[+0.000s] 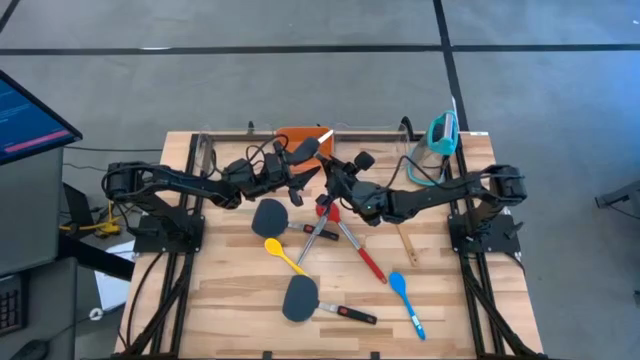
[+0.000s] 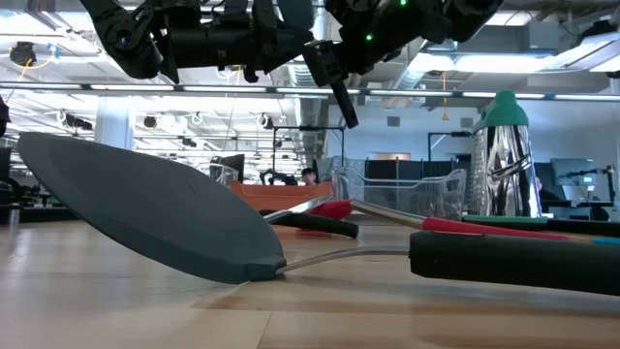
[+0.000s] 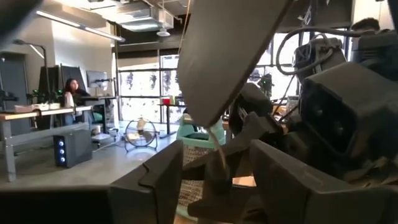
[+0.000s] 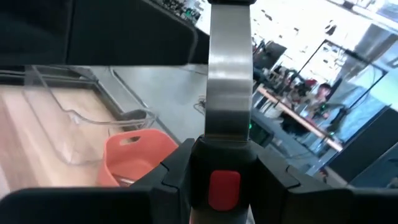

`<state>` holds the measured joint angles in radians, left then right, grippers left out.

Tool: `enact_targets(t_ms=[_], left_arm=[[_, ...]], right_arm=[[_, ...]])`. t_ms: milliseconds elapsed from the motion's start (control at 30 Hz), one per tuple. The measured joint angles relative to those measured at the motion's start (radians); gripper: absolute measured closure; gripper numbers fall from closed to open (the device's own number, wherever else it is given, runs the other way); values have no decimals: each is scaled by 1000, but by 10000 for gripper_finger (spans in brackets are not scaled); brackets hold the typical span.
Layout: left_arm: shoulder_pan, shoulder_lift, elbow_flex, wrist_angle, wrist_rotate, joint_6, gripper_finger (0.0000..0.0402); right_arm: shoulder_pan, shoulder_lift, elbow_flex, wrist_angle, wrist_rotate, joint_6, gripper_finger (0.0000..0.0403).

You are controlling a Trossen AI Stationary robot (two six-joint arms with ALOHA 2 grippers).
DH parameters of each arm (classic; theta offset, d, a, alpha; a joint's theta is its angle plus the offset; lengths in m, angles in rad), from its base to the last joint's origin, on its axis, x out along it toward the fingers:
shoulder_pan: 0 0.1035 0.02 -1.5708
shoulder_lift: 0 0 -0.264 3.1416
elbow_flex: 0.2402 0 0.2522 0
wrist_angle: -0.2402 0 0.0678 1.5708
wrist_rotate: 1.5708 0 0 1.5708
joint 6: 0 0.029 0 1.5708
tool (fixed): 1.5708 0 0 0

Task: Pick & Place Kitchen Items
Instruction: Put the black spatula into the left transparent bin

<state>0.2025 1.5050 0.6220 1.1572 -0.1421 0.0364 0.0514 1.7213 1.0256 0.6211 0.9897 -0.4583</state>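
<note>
My right gripper clamps the spatula handle; rigid, light, black plastic, blade toward twelve o'clock. My left gripper stands apart.

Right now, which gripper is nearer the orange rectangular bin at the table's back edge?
Left. The left gripper hovers at the orange rectangular bin's front edge; the right gripper, holding a black-handled utensil, sits slightly rightward.

Overhead downward, table-level across, two wrist close-ups
</note>
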Motion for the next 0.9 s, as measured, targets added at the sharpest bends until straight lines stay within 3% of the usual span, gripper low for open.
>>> enact_targets(t_ms=[367,667,900], left_arm=[[2,3,6,3,0,-19,230],[10,113,96,2,1,-15,240],[17,119,97,6,1,-19,256]], right_arm=[[8,3,0,20,-21,-20,301],[10,3,0,7,-21,-23,301],[13,3,0,-21,-20,-22,301]])
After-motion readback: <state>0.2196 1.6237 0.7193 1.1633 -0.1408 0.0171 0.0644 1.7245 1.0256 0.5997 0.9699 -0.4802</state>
